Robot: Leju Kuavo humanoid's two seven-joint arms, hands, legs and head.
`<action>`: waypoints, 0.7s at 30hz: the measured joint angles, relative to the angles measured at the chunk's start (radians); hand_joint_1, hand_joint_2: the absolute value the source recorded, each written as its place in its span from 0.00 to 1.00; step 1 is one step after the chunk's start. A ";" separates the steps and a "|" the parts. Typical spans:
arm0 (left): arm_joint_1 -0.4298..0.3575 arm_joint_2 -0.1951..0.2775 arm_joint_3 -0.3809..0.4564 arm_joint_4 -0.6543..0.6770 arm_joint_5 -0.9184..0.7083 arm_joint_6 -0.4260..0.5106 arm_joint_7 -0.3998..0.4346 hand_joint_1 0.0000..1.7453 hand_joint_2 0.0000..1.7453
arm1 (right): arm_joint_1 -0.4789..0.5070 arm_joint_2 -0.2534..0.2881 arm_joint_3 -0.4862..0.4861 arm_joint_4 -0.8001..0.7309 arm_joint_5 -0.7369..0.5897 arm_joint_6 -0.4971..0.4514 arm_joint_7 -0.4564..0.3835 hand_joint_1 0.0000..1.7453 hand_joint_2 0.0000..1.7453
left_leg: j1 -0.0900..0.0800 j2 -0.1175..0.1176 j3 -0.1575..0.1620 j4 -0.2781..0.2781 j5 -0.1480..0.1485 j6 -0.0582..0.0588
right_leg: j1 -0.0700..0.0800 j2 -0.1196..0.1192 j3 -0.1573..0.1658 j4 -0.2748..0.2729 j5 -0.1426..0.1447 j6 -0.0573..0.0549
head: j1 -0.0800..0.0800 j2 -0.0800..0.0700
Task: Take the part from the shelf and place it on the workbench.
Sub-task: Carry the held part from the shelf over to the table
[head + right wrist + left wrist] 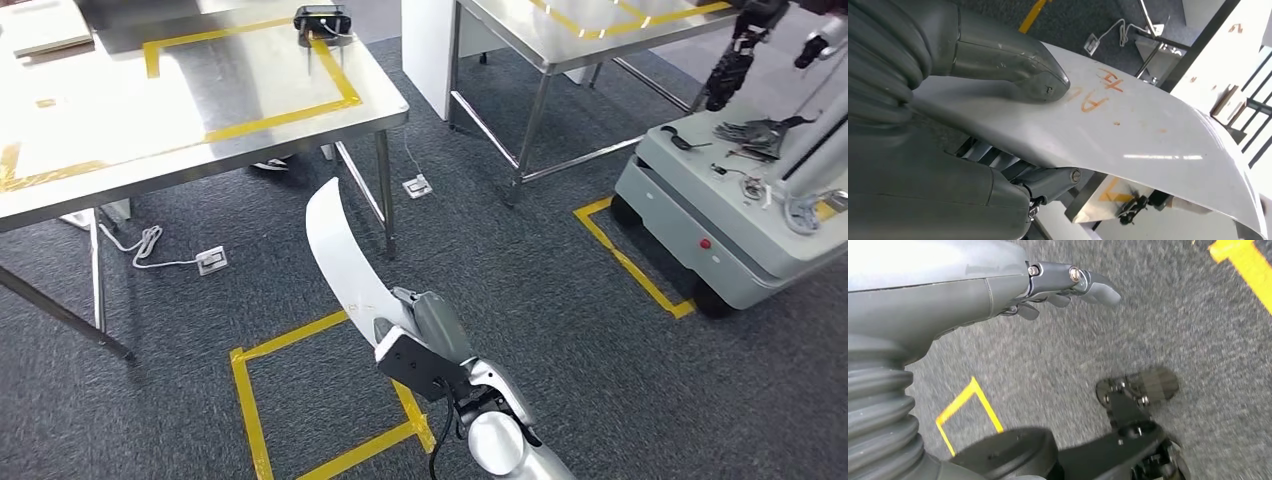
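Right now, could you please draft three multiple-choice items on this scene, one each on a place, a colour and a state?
1. Where is the small black device?
A. on the steel table marked with tape
B. on the carpet
C. on the grey cart

2. What colour is the tape square on the carpet?
A. red
B. yellow
C. blue

3. What is the right hand doing?
A. hanging with nothing in it
B. pressing on the table
C. holding the curved white part

Answers: 1 A, it sits at the steel table's far edge. 2 B, the strips are yellow. 3 C, thumb and fingers clamp the part.
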 joint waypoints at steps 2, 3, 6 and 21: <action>0.000 -0.001 0.000 0.000 0.000 0.000 0.000 0.00 1.00 | 0.005 -0.002 -0.002 0.001 0.000 0.000 0.001 1.00 1.00 | 0.000 -0.029 -0.006 0.003 0.003 0.002 | -0.001 0.019 -0.058 0.114 -0.037 0.003 | 0.002 0.000; 0.001 -0.002 0.000 0.000 0.000 0.000 0.000 0.00 1.00 | 0.008 -0.003 -0.002 0.001 0.000 0.000 0.000 1.00 1.00 | 0.000 -0.045 -0.007 0.005 0.003 0.002 | -0.001 0.021 -0.065 0.124 -0.028 0.001 | 0.002 0.000; 0.002 -0.003 0.001 0.000 0.000 0.000 -0.001 0.00 1.00 | 0.010 -0.003 -0.002 0.001 -0.001 0.000 -0.001 1.00 1.00 | 0.001 -0.087 -0.010 0.011 0.005 -0.003 | -0.003 0.063 0.013 -0.048 0.071 -0.011 | 0.002 0.000; 0.001 -0.002 0.003 0.001 -0.001 0.000 -0.002 0.00 1.00 | 0.017 0.000 -0.004 0.001 -0.002 0.000 -0.004 1.00 1.00 | 0.003 -0.010 -0.153 0.279 -0.130 -0.064 | -0.002 -0.004 0.063 -0.177 0.115 -0.051 | -0.007 0.000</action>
